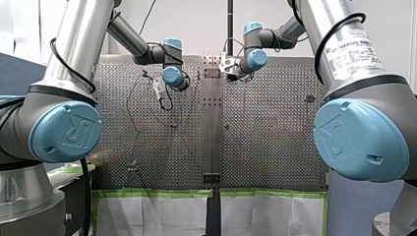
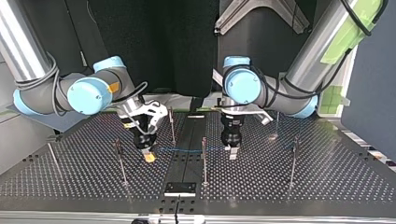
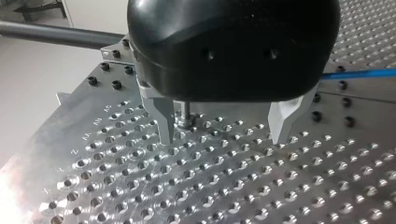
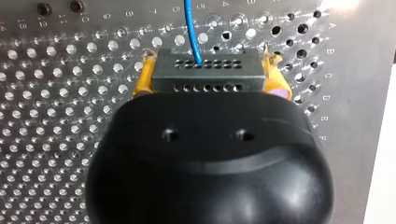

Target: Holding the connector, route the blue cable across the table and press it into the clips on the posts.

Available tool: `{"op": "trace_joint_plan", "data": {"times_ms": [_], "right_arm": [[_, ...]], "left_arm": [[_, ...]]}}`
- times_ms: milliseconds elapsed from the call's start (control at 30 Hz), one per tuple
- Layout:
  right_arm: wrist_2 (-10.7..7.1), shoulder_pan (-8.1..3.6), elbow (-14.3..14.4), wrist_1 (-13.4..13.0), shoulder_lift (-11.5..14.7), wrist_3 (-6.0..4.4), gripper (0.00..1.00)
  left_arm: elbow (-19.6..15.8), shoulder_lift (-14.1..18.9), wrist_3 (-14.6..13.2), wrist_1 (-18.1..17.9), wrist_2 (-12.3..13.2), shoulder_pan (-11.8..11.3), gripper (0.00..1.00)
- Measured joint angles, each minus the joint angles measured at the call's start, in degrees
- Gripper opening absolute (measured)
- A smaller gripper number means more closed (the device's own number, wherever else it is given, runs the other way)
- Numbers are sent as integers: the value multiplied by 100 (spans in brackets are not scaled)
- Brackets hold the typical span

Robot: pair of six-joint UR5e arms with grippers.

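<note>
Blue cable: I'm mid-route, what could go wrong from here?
My left gripper is open and the blue cable runs beside it, not between its fingers; closing now would likely miss it. My right gripper grips the connector only by its ends; a hard pull on the cable could twist it loose.

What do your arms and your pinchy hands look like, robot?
My left arm and right arm are shiny silver tubes with round light-blue caps at the joints. Black cables run along them. A white label with printed writing sits on the right one. Both grippers have rounded black bodies. My left gripper has metal fingers, and my right gripper has yellow pads.
</note>
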State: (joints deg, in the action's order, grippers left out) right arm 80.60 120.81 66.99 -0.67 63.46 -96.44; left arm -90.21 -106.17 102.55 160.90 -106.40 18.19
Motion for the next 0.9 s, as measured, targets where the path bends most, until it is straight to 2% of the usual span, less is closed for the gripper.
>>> {"op": "trace_joint_plan", "data": {"times_ms": [100, 433, 567, 700, 900], "right_arm": [[0, 0, -2, 3, 14, 0, 0], [0, -1, -7, 11, 56, -26, 0], [0, -4, -11, 13, 100, -41, 0], [0, -21, -9, 24, 134, -66, 0], [0, -78, -11, 53, 140, -101, 0]], "left_arm": [[-151, 153, 70, 167, -72, 79, 100], [-684, 688, 141, 700, -25, 393, 100], [-854, 873, 160, 776, -8, 522, 100], [-862, 1054, 190, 677, -58, 687, 100], [-662, 1348, 208, 576, -292, 978, 100]]}}
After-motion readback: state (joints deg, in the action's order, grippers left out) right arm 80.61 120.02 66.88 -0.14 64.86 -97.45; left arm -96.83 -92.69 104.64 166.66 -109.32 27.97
